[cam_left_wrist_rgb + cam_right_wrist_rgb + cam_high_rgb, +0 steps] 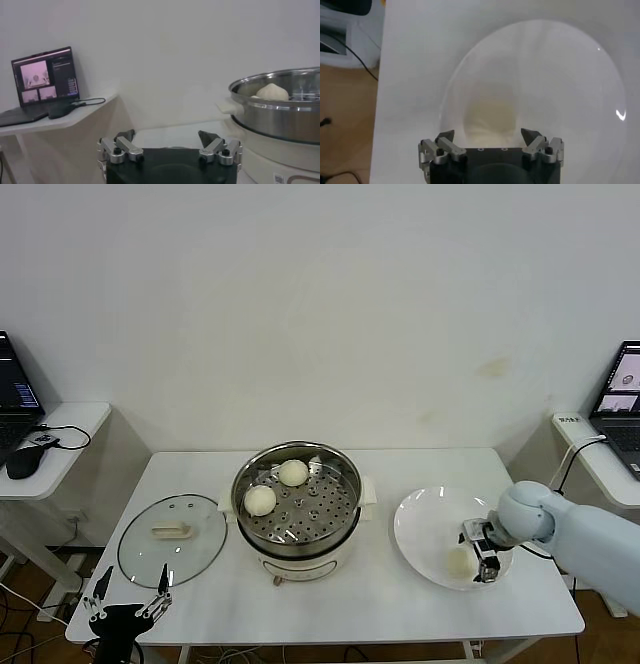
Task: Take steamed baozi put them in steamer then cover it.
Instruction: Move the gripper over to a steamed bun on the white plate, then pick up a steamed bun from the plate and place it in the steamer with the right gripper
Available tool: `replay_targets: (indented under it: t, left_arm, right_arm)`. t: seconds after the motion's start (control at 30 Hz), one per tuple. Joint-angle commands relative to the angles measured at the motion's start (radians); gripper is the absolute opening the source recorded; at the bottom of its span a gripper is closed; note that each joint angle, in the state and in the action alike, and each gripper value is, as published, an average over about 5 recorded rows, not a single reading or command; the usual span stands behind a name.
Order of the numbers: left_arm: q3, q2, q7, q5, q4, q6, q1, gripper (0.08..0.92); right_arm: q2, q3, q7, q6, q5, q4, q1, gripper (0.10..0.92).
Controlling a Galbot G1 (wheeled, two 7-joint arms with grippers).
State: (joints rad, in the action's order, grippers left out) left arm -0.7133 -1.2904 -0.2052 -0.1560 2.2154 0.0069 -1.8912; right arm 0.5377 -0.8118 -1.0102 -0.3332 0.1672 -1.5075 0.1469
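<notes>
White tabletop: beside the shiny round steel steamer [297, 502] holding two buns, the right gripper [474, 563] straddles a cream-white round baozi [458, 561] on the flat white plate [425, 524], jaws open, unclenched. Next: close, lift, carry over.

The steamer [296, 509] stands in the middle of the white table [370, 599], open at the top, so a gripper can come down into it from above; two baozi [276, 487] fill its far-left part, leaving the perforated tray bare to the right and near side. Left of it the cover [172, 541] lies flat, its bar handle free. On the right the plate [425, 524] holds the right gripper [478, 558], jaws spread astride a baozi [458, 561]. The left gripper [130, 596] hangs open at the table's near-left edge. Bare tabletop lies along the near edge between them.
</notes>
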Motion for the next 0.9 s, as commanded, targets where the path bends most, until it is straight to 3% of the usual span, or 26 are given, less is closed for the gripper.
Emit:
replay_targets:
  t: [0.03,0.37,0.9]
  left_arm:
    - [0.0,-0.001,0.0,0.0,0.001,0.0,0.001,0.823]
    - [-0.001,0.0,-0.002,-0.001,0.004,0.001,0.001,0.823]
    - [0.001,0.007,-0.001,-0.006,0.016,-0.001,0.002,0.823]
  right_arm:
    - [0.035,0.029,0.01,-0.004,0.007,0.039,0.032,0.766]
    - [0.034,0.028,-0.021,-0.011,-0.01,0.039,0.001,0.635]
    - [0.068,-0.04,-0.115,-0.023,-0.187,0.033,-0.468,0.636]
